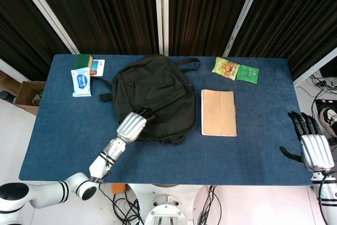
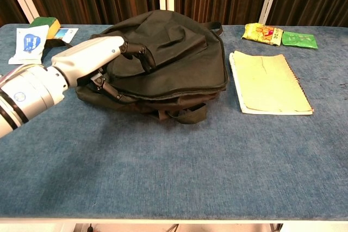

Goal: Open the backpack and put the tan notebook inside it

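The black backpack lies flat on the blue table, straps toward the far side; in the chest view the backpack looks bunched along its near edge. My left hand is at the bag's near-left edge, and its dark fingers curl over the top panel, gripping the fabric by the zipper line. The zipper pull is hidden. The tan notebook lies closed just right of the bag, apart from it, and shows as a notebook in the chest view too. My right hand is held open above the table's right edge.
Two snack packets lie at the far right behind the notebook. A wipes pack, a green box and a small card sit at the far left corner. Bare blue table spans the near side.
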Controlling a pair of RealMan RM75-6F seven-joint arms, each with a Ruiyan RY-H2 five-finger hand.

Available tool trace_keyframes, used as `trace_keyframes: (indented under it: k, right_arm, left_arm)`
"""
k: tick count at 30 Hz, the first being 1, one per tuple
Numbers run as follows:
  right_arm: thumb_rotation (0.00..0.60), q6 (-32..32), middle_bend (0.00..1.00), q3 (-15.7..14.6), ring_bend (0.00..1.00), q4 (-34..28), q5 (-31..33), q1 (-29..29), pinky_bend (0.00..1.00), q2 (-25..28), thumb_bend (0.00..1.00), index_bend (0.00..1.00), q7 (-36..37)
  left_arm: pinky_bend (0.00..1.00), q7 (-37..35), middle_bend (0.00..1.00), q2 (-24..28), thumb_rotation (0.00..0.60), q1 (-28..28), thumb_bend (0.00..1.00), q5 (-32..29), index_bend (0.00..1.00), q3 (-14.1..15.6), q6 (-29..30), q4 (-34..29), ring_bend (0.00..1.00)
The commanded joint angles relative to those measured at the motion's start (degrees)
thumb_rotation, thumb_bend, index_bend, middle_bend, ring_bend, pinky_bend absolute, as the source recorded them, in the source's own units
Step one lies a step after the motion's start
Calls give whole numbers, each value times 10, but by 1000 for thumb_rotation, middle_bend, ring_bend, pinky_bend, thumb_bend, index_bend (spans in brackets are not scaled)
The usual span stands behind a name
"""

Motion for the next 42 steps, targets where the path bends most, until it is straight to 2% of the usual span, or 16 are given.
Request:
trace_keyframes:
  k: [1,6,11,18,21,23,25,30,37,42]
  right_arm:
    - [600,0,107,0,0,-1,0,0,102,0,127,74,-1]
    - [600,-1,107,0,0,-1,1,-1,103,1,127,73,-1]
    - [600,-1,107,0,0,1,2,-2,102,0,127,73,0]
    - [600,1,107,0,0,4,2,-4,102,-1,127,73,4]
    - [600,1,107,-1,0,5,2,-4,102,-1,127,74,6]
    - [600,1,107,-1,0,6,2,-5,103,-1,128,74,7]
    - [600,0,108,-1,0,7,1,-4,102,-2,128,73,8]
    - [600,-1,107,-2,0,9,-3,-2,102,-3,127,74,10]
    - [600,-1,107,-2,0,10,-11,1,103,-5,127,74,10]
    - [600,-6,108,-5,0,10,-16,4,102,-5,127,73,7]
  left_arm:
    - [255,-19,372,-7,600,1,344,1,349,-3,12,5,257]
    - [260,-61,376,11,600,2,402,-3,355,4,0,-26,265]
    - [260,-45,360,20,600,3,393,-6,348,10,-3,-51,264]
    - [266,-22,406,-23,600,-4,368,-29,384,-17,11,-1,296]
    - [295,-46,503,-44,600,0,395,-35,477,-31,33,13,383]
    - [341,-91,625,-48,600,8,449,-40,579,-37,44,-3,496]
    - [370,-120,682,-41,600,14,486,-41,630,-36,47,-22,550]
    - [377,-133,722,8,600,36,516,-42,673,-27,58,-90,576]
    - [379,-162,720,123,600,86,529,-46,675,-6,83,-217,576]
    - [379,-196,716,211,600,110,537,-53,675,4,79,-299,576]
